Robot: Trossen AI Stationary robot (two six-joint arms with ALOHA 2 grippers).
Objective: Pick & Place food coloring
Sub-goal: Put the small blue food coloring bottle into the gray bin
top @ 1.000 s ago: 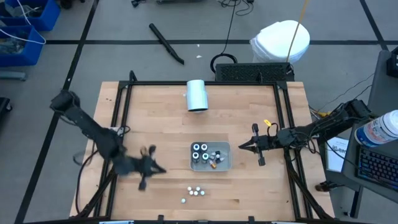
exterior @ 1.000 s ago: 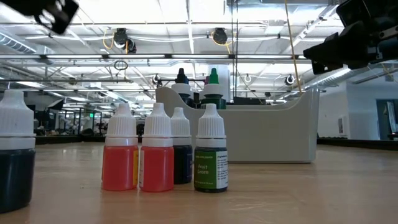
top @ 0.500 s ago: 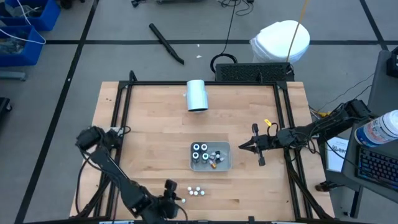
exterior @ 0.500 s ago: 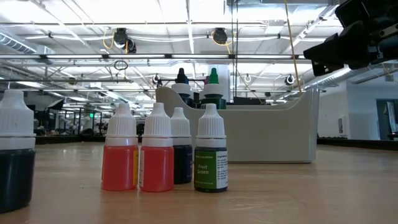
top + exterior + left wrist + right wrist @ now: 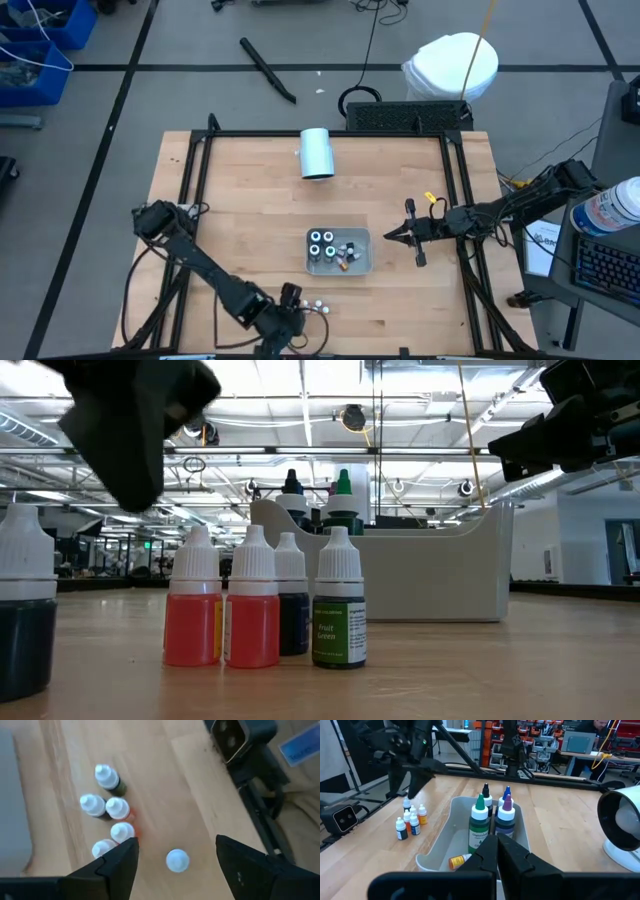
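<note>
Hovering over the front edge of the tabletop, just left of the middle, the left gripper points down at the loose food coloring bottles. Its two dark fingers stand wide apart with nothing between them, and in the left wrist view one white-capped bottle shows in the gap, a little apart from the others. That lone bottle stands nearest the front edge, and the rest form a tight cluster just beside it, showing red, orange and dark liquid under white caps.

Behind the cluster, toward the middle of the tabletop, sits the grey tray. It holds several taller bottles standing upright, green and blue among them, and several small bottles lying in the tray's right half.

A white cylinder lies near the back edge, above the tray.

At the right edge of the tabletop the right gripper hangs level with the tray, its tips aimed at it and well apart from it. Its fingers are pressed together and hold nothing.
</note>
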